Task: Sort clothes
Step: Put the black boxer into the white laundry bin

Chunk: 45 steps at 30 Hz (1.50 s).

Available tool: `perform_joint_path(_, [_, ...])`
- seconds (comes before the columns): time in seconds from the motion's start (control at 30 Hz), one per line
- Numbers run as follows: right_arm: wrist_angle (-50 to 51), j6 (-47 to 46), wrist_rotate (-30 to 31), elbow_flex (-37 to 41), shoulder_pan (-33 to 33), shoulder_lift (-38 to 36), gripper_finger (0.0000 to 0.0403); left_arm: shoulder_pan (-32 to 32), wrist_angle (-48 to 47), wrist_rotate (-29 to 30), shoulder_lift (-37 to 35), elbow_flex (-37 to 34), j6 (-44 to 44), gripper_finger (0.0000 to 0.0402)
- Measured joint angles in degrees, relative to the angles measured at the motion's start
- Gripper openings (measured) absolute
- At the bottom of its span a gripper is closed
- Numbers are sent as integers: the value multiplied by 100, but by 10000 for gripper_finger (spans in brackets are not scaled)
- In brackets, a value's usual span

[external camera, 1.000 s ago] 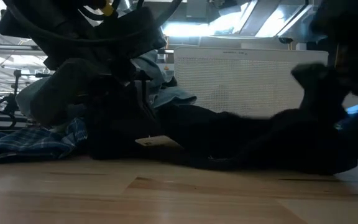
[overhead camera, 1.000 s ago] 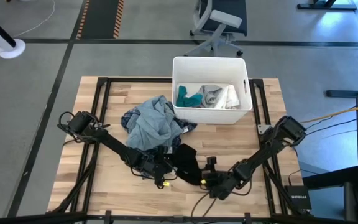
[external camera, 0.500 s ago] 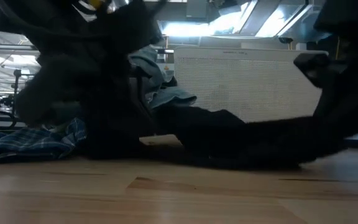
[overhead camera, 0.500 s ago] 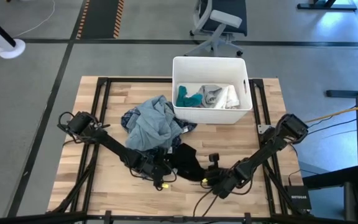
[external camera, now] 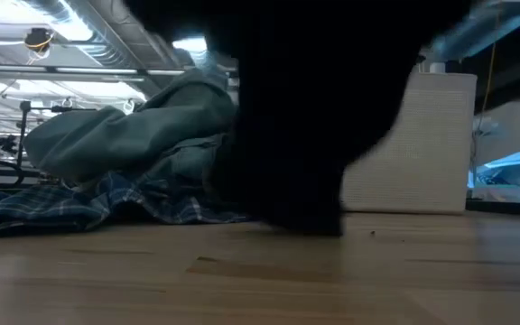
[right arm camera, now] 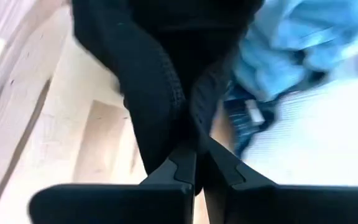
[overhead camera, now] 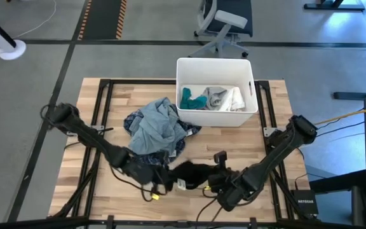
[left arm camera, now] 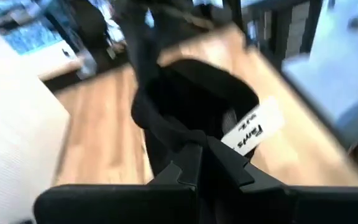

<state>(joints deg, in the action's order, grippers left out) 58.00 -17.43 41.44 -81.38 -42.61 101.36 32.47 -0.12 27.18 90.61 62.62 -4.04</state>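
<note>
left tool (overhead camera: 166,184) clamped on black garment (overhead camera: 192,173), right tool (overhead camera: 212,184) likewise

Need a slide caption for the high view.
Both tools, left and right, shut on the black garment held up over the table.
</note>
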Motion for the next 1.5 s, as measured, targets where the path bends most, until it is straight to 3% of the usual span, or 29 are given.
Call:
perform_joint_path(0.27, [1637, -214, 928, -1589, -297, -4, 38, -162, -76, -59, -1165, 274, 239, 13])
perform_joint_path(0.43, [1846, -186, 1046, -2097, -269, -7, 19, -500, -955, -758, -1139, 261, 1119, 13])
perform_joint_path(0.77, [2135, -520, 439, -1937, -282, -3, 25, -413, -272, -927, -1154, 263, 906, 13])
perform_joint_path(1.0, [2050, -812, -98, -1631, -458, -2, 26, -433, -189, -1210, -744, 239, 1098, 19])
perform_joint_path(1.2, [1910, -1123, -147, -1600, -992, 0, 27, -386, -36, -1746, -395, 244, 1307, 74])
perform_joint_path(1.37, [1880, -1469, 45, -1600, -1345, 0, 27, -371, -76, -1786, -309, 275, 1292, 125])
perform_joint_path(1.5, [1882, -1552, 275, -1600, -1365, 0, 27, -317, -46, -1784, -208, 252, 938, 144])
